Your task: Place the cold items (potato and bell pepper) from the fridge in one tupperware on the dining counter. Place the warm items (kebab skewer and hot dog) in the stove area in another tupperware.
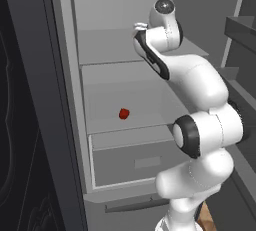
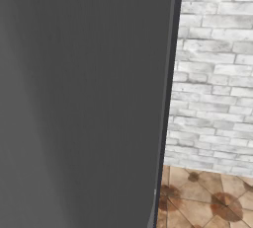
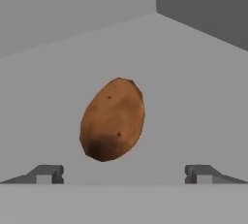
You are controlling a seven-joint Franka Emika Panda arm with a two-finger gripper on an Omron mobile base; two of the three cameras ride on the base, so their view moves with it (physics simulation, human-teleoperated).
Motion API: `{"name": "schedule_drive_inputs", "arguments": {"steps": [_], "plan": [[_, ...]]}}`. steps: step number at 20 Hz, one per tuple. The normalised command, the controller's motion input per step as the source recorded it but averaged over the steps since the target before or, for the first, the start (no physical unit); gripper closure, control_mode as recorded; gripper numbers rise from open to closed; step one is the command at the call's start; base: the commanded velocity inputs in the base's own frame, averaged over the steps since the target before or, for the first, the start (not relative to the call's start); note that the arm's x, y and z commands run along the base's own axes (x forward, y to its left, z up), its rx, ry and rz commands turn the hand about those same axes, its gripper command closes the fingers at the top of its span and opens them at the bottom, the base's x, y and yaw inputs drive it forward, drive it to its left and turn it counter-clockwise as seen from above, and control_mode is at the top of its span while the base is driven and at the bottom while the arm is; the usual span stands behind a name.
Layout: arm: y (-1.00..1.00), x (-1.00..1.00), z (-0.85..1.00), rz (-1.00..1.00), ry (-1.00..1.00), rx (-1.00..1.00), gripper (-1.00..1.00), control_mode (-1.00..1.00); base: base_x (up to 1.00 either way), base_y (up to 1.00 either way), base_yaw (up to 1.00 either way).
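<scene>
The white arm (image 1: 200,125) rises from the lower right of the left base view, bends at its dark elbow and reaches up and forward. The tool (image 3: 124,174) stands wide open, its fingertips (image 3: 48,173) far apart and gripping nothing.

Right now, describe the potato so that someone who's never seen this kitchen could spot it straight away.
Look into the open grey fridge; the potato lies on a pale grey shelf, just ahead of the open gripper. It is an oval, orange-brown lump with dark specks, unlike the smaller bright red bell pepper on a lower shelf.
</scene>
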Motion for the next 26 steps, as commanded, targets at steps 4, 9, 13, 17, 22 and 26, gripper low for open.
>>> {"name": "schedule_drive_inputs", "arguments": {"steps": [4,9,13,17,22,26], "plan": [[0.0,0.44,-0.19,-0.02,0.0,-0.02,-1.0,-1.0,0.0,0.0,0.0],[0.0,0.39,-0.23,-0.01,0.0,-0.02,-1.0,-1.0,0.0,0.0,0.0],[0.0,0.34,-0.19,-0.01,0.0,-0.01,-1.0,-1.0,0.0,0.0,0.0],[-0.04,0.28,-0.27,-0.03,0.02,-0.02,-1.0,-1.0,0.0,0.0,0.0],[-0.13,0.23,-0.37,-0.04,0.03,-0.03,1.0,-1.0,0.0,0.0,0.0],[-0.28,0.09,-0.51,-0.1,0.0,-0.04,1.0,-1.0,0.0,0.0,0.0]]}}
